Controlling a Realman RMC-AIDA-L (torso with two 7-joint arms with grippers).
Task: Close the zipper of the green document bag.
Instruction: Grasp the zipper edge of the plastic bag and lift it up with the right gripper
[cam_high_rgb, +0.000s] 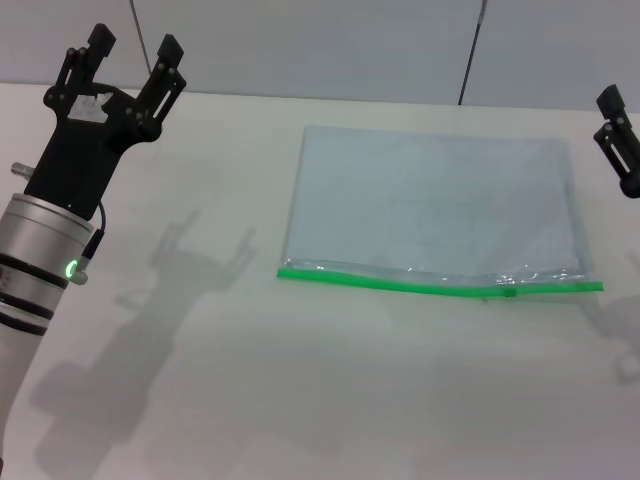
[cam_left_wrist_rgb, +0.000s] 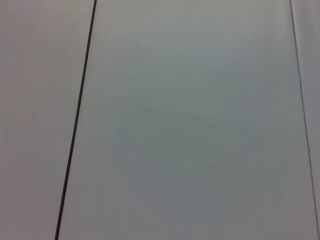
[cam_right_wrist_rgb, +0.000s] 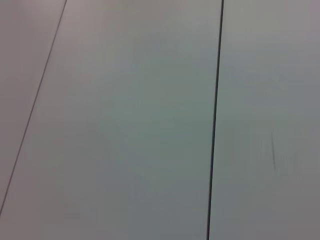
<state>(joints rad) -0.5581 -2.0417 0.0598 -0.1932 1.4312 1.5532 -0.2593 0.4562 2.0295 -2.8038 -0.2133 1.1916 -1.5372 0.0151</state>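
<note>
Left gripper (cam_high_rgb: 134, 43): raised above the table's (cam_high_rgb: 300, 400) far left, well apart from the bag, jaws spread wide, nothing between them. Wrist views: blank wall panels only, no help for aiming.

Green document bag (cam_high_rgb: 430, 200): flat on the table, right of centre, translucent pouch with its bright edge nearest the robot. Zipper (cam_high_rgb: 400, 281): running along that near edge from the left corner to the right corner. Slider tab (cam_high_rgb: 509, 291): seemingly well toward the right end, a small dark-green bump on the strip; too small for certainty. Film just behind the strip crinkled near the slider, hinting at an open mouth along much of the length; not certain which stretch is sealed.

Right gripper (cam_high_rgb: 620, 135): at the far right edge, beside the bag's far right corner, only partly in frame; jaws spread wide.

Likely step: approach, nothing yet touched. For a clean close: one gripper down on the bag beside the strip as an anchor, the other pinching the tab squarely, low and level. Pull straight along the strip, no lift, no twist. Main risks: thin plastic sliding on the smooth table, tab slipping from a shallow pinch, film bunching ahead of the slider.
</note>
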